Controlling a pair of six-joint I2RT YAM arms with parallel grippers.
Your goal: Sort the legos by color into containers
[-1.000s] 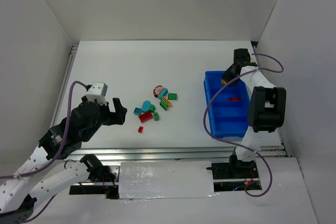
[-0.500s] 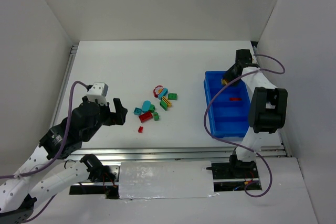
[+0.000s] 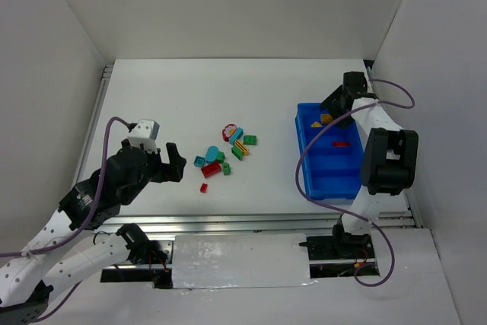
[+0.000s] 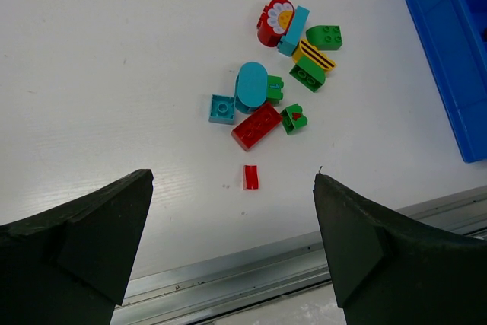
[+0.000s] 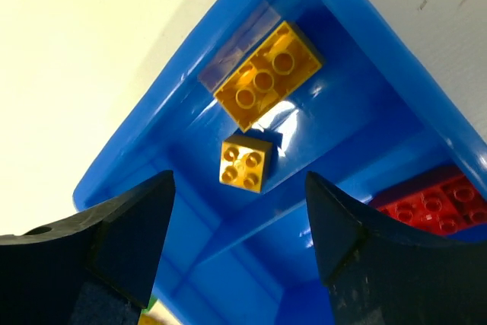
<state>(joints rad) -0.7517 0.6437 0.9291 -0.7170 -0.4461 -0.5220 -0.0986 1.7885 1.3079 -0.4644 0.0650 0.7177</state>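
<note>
Top external view, left to right. My left gripper (image 3: 173,161) sits at lower left of frame, jaws spread wide, holding nothing. Loose legos (image 3: 227,150) lie clustered at centre on the white table (image 3: 167,97), just right of that gripper. The blue tray (image 3: 302,159) stands at right. My right gripper (image 3: 332,106) hangs over its uppermost compartment, jaws apart, empty. In the right wrist view, a large yellow brick (image 5: 265,74) and a small yellow brick (image 5: 243,162) lie in that compartment, and a red brick (image 5: 435,202) lies in the next.
</note>
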